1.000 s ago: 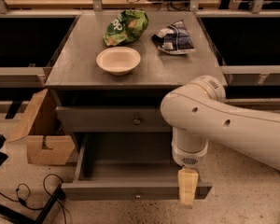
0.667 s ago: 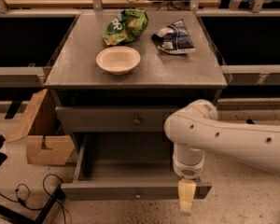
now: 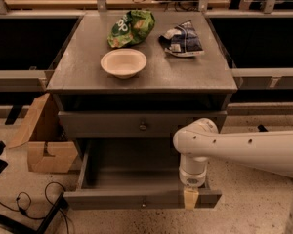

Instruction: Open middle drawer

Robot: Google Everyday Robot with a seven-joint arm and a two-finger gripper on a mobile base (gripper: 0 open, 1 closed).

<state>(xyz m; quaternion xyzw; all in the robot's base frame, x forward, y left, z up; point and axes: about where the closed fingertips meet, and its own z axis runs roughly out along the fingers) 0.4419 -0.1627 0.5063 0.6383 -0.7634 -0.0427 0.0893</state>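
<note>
The middle drawer (image 3: 118,199) of the grey cabinet is pulled well out toward me. Its bare grey box interior shows, and a small round knob (image 3: 144,204) sits at the centre of its front. My gripper (image 3: 190,198) hangs from the white arm (image 3: 244,150) that comes in from the right. Its tan tip is at the top edge of the drawer front, right of the knob. Above the open drawer, another grey drawer front (image 3: 102,125) with its own knob is closed.
On the cabinet top (image 3: 78,67) lie a white bowl (image 3: 123,62), a green chip bag (image 3: 132,27) and a dark blue bag (image 3: 181,39). An open cardboard box (image 3: 44,145) stands on the floor at the left, with black cables (image 3: 34,204) in front of it.
The white arm has dropped lower. The gripper tip has stayed at the right part of the drawer front, and the drawer is pulled out about as far as before.
</note>
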